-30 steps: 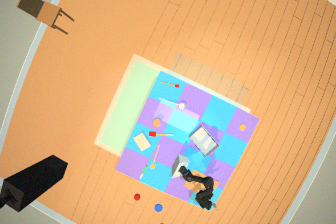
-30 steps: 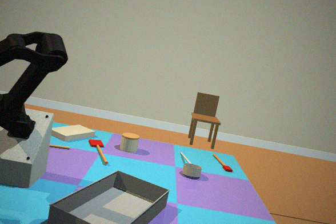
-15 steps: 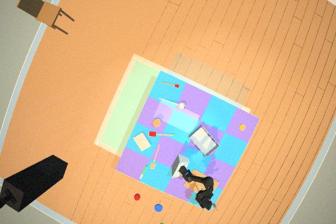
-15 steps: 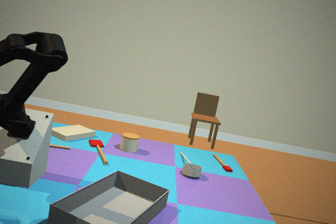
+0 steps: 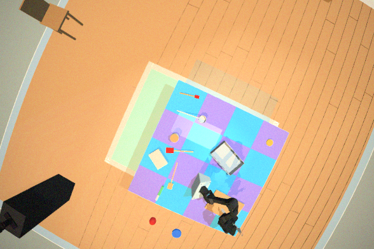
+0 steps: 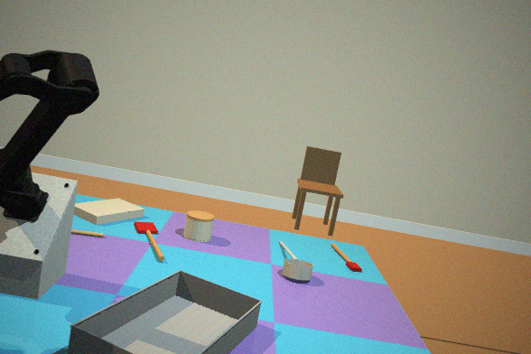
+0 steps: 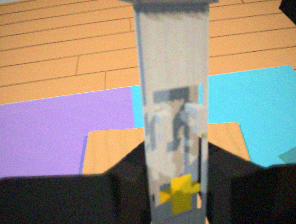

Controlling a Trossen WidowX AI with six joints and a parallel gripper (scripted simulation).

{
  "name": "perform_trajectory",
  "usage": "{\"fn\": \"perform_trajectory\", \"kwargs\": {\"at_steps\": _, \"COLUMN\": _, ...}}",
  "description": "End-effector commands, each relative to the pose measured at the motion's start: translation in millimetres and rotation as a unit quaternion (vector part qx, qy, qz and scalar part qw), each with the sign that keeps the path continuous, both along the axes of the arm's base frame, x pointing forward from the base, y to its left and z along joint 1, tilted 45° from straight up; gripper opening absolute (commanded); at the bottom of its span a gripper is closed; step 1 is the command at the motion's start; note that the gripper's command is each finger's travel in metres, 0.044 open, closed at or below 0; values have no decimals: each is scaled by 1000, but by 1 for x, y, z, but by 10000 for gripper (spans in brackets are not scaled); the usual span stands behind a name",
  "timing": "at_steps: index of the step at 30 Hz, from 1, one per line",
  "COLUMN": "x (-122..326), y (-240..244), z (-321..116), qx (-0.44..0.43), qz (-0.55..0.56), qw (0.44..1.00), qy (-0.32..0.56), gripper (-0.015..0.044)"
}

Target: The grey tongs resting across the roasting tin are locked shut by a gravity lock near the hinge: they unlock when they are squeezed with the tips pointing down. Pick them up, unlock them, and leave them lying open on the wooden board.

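mat (image 5: 242,127): flat purple-and-cyan checks, centre of top view | tin (image 5: 227,157): grey rectangular, thin-walled, bare of tongs | board (image 7: 115,150): smooth tan slab, low in wrist view | tongs (image 7: 172,100): flat grey metal, yellow lock, clenched in gripper (image 7: 175,192) | risk: tips not steep enough, lock stays shut; weak squeeze lets smooth metal slip
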State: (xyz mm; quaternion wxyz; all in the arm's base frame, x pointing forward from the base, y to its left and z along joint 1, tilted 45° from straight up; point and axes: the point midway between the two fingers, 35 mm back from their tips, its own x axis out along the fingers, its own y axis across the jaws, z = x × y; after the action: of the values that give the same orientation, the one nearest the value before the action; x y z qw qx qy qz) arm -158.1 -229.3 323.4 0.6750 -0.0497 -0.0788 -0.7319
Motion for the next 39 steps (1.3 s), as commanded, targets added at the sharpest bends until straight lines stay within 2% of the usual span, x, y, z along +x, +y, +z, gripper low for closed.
{"fn": "perform_trajectory", "kwargs": {"at_steps": 1, "x": -3, "y": -2, "z": 3, "qx": 4, "qz": -2, "qw": 1000, "qy": -2, "gripper": -150}}
{"fn": "perform_trajectory", "kwargs": {"at_steps": 21, "x": -31, "y": -30, "z": 15, "qx": 95, "qz": -32, "qw": 994, "qy": -34, "gripper": -150}}
{"fn": "perform_trajectory", "kwargs": {"at_steps": 39, "x": -37, "y": -45, "z": 17, "qx": 202, "qz": -41, "qw": 977, "qy": -48, "gripper": -150}}
